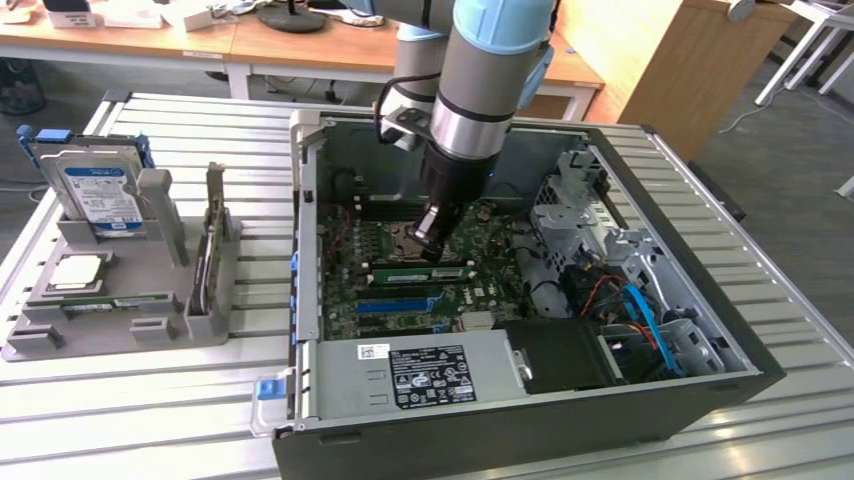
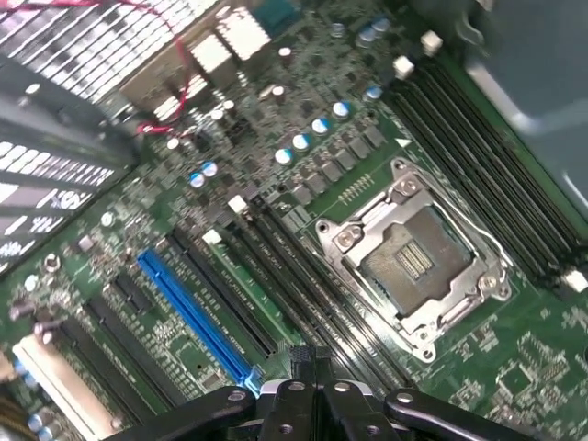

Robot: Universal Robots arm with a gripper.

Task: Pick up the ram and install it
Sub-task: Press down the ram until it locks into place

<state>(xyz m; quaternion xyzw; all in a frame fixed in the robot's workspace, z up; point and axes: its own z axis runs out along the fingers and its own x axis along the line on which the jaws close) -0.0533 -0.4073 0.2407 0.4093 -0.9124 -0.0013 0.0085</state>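
Ram (image 1: 420,270): a slim green stick that stood on edge in a motherboard slot, just under the pincer's tip.
Pincer (image 1: 430,242): fingers pressed together, pinching nothing, hanging low inside the open computer case (image 1: 534,430).
Contact: whether the tip touched the stick's top edge could not be told.
Nearby: the empty processor socket (image 2: 413,262) sat just beside the memory slots, and a blue slot strip (image 2: 197,312) lay on the other side.
Further out: a grey parts tray (image 1: 80,335) with a hard drive (image 1: 100,195) stood well apart, at the exterior view's left.
Handling: probably light, stiff and fragile; best held by the bare long edges, clear of chips and contacts.
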